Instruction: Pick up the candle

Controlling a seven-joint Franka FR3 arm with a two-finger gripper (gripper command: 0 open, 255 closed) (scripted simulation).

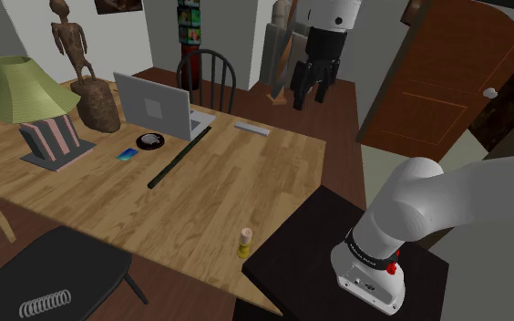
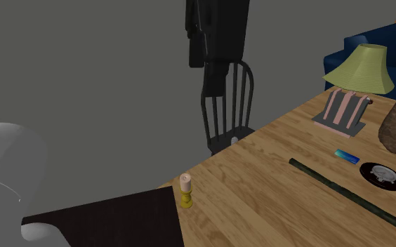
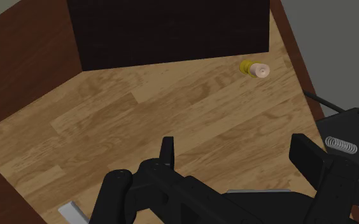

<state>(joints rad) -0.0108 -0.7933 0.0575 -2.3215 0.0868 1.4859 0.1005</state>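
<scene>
This looks like the approach step. The all-black two-finger end effector [image 1: 309, 94] hangs high above the far side of the light wooden bench [image 1: 228, 182], fingers apart and empty. The short cream candle in a yellow holder [image 1: 244, 243] stands upright at the bench's near edge, just beside the dark box stand [image 1: 310, 228]. The next move probably calls for travelling nearer, descending and straddling the candle.

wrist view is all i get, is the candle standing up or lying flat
Observer: Standing. In the shoulder view the candle is upright on the table, near the edge by the stand.
Operator: where's the gripper relative to it
Observer: The gripper hangs high over the table's far side, by a black chair, well away from the candle.
Operator: anything near it
Observer: Nothing touching; a long dark rod lies further in, apart from it.
</scene>
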